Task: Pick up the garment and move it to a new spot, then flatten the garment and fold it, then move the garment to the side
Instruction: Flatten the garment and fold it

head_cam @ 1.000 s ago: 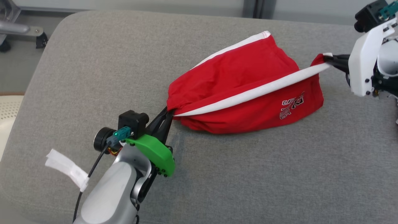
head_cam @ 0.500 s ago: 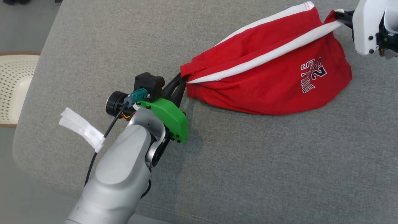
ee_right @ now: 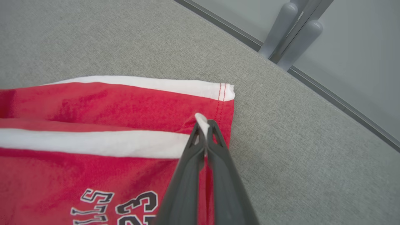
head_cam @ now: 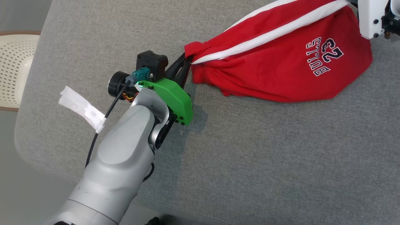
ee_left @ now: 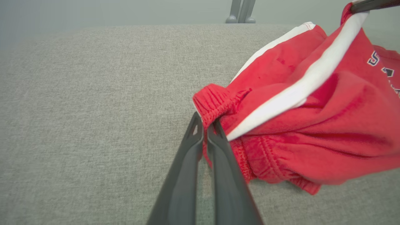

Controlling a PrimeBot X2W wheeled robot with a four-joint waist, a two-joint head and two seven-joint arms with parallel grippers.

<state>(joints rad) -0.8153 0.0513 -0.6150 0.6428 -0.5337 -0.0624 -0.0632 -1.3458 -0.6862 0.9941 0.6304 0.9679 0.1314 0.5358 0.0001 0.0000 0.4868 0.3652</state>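
The garment point(head_cam: 281, 62) is a pair of red shorts with white side stripes and dark lettering, stretched between my two grippers above the grey cushion point(head_cam: 250, 156). My left gripper point(head_cam: 187, 59) is shut on the elastic waistband corner point(ee_left: 209, 103); its fingertips point(ee_left: 203, 125) pinch the red fabric. My right gripper point(ee_right: 204, 123) is shut on the white hem corner of the garment point(ee_right: 93, 125). In the head view its white housing point(head_cam: 372, 18) sits at the top right. The lower part of the garment sags and touches the cushion.
The grey cushion point(ee_right: 297, 156) spreads wide under the garment, with open room in front and to the left. A cream perforated basket point(head_cam: 12, 68) stands off its left edge. Grey metal posts point(ee_right: 290, 31) stand beyond the far edge.
The head camera has tilted down, so the whole picture shifted up and right. Both grippers keep their hold, and the garment hangs a little lower.
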